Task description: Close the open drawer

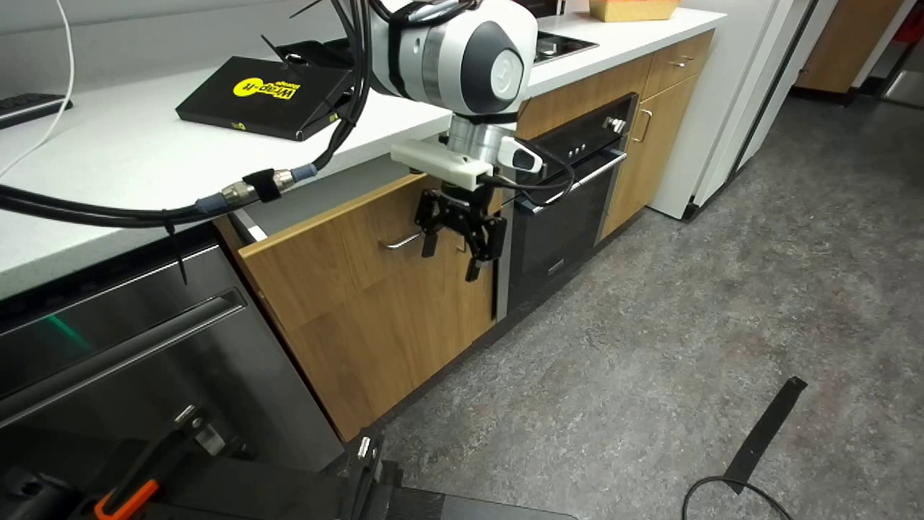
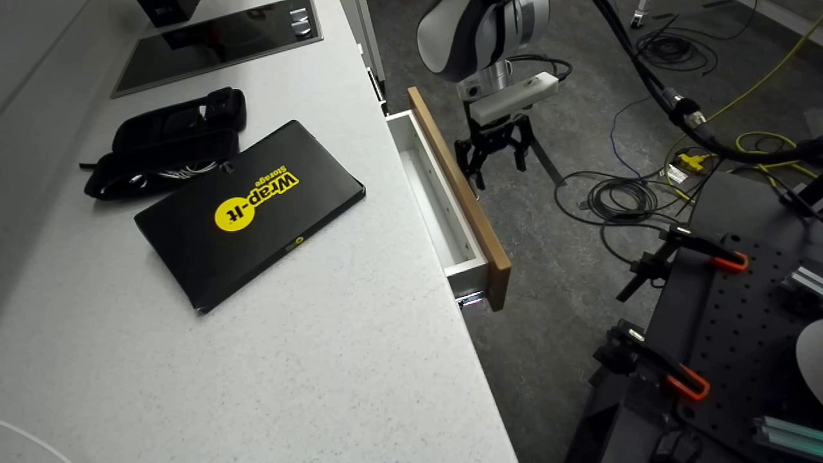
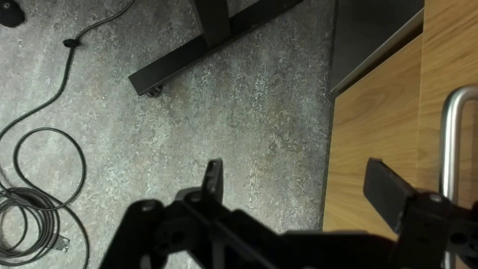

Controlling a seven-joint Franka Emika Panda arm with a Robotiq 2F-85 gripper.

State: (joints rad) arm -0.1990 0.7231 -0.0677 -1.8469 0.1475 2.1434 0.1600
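Observation:
The drawer stands partly pulled out from under the counter, with its oak front facing the floor space. In an exterior view its white inside and the top of its front show. Its silver bar handle is partly behind my gripper in an exterior view; the handle also shows at the right of the wrist view. My gripper is open and empty, pointing down in front of the drawer front near the handle. It also shows in an exterior view and in the wrist view. I cannot tell whether a finger touches the front.
A white counter with a black box lies above the drawer. A black oven and a steel appliance flank it. A black table with clamps stands opposite. Coiled cables lie on the floor.

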